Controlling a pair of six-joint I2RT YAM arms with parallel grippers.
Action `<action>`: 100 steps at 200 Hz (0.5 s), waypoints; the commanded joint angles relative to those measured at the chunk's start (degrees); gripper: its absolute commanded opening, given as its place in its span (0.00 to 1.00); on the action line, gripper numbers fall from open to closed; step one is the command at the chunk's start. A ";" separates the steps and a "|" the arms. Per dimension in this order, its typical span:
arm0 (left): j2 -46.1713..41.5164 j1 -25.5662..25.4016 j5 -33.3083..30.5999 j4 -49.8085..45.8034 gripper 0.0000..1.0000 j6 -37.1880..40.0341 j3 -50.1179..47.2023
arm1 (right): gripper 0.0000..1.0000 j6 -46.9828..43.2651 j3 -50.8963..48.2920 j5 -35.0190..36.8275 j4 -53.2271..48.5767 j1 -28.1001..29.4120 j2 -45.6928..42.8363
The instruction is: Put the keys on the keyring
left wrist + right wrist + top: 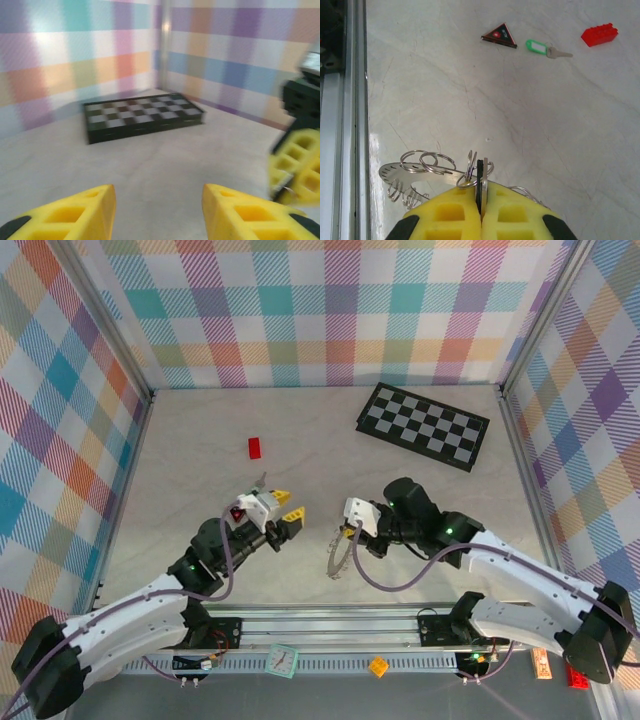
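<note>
Right gripper (481, 194) clamped on silver metal keyring (427, 165). Wire loops fan out from fingertips, over pale worktop (445, 90); contact with it unclear. Left gripper (157, 210) has jaws apart, nothing between, near right gripper. Light-green-headed silver key (540, 47) lies flat on worktop, well apart from keyring, between black triangular tag (500, 35) and red brick (599, 34). Key probably light, stiff, thin, hard to lift off flat surface; best pinched across plastic head, hole end left free. Keyring looks springy, loops likely to tangle.

Robot lab cell, plaid walls (330, 310), aluminium rail (330, 625), pale tabletop (300, 430)
</note>
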 commanded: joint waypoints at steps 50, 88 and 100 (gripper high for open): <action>-10.90 -0.10 -29.22 -15.77 0.53 -6.08 2.96 | 0.00 -2.96 10.24 -7.34 14.67 1.01 13.18; -12.03 0.05 -31.79 -18.70 0.56 -6.63 3.72 | 0.00 -2.91 5.30 -0.09 16.93 -0.33 18.08; -10.78 0.06 -31.44 -18.73 0.56 -6.87 3.62 | 0.00 -3.10 4.26 1.66 13.68 -1.49 18.25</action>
